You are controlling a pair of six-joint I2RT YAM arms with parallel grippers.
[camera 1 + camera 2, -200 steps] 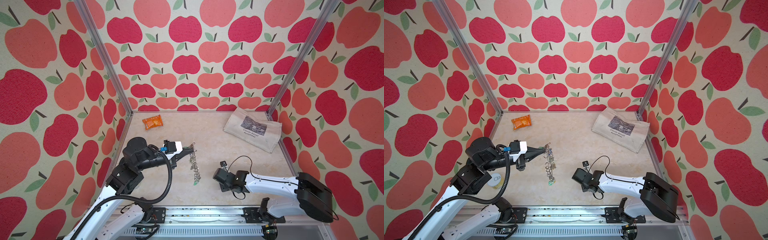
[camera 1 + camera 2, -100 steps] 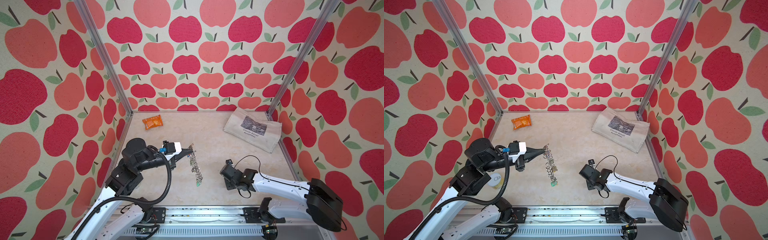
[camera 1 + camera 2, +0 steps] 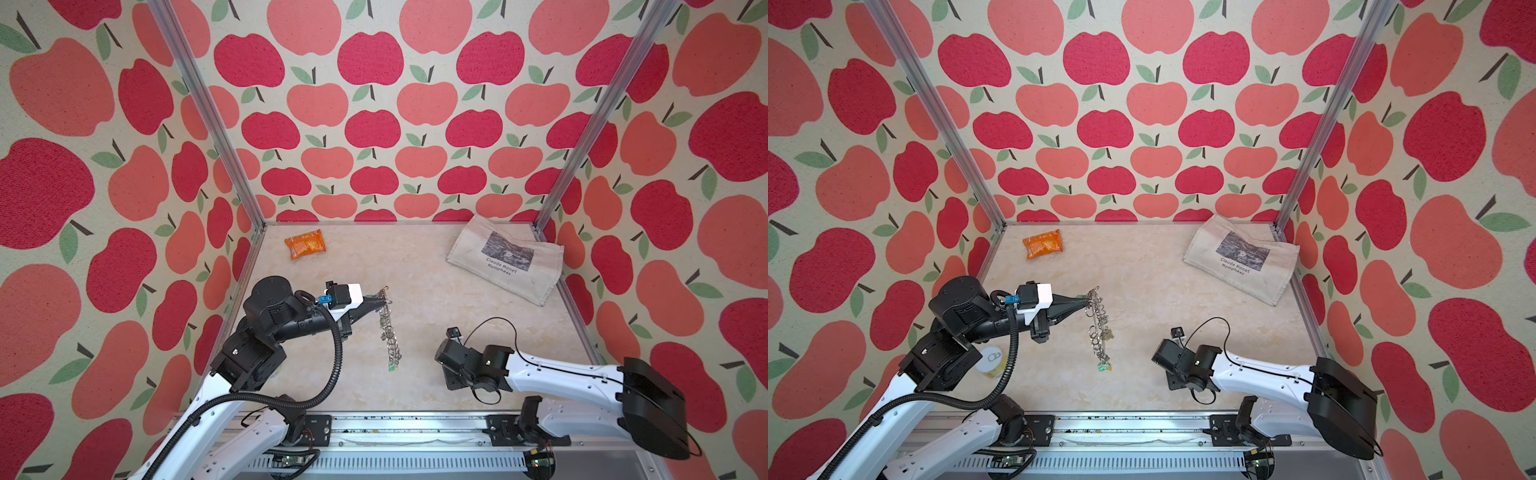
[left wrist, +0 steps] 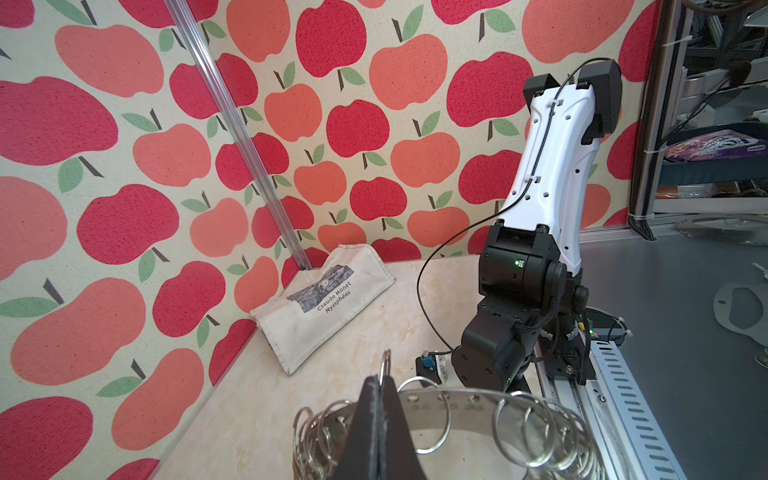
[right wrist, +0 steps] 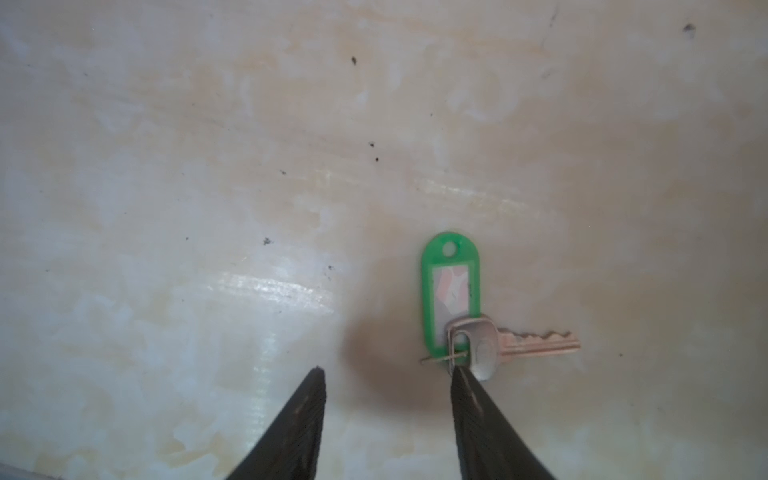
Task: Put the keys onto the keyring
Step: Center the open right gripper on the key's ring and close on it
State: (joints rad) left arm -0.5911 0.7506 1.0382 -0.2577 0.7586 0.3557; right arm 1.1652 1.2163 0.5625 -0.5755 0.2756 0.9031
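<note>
Apple-print walls [image 3: 374,124] surround the pale surface [image 3: 415,374]; left pincer [image 3: 1085,302] clamps the keyring [image 3: 1098,332], right pincer [image 5: 385,370] gapes over a green-tagged key [image 5: 484,347].

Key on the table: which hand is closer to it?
Right. The right hand hovers open just over the key; the left hand is across the table, shut on the keyring.

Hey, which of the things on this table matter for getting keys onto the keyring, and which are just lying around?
For the job: keyring, held in the shut left gripper; green-tagged key, lying by the open right gripper.
Just lying about: orange packet; printed cloth bag; small can.
</note>
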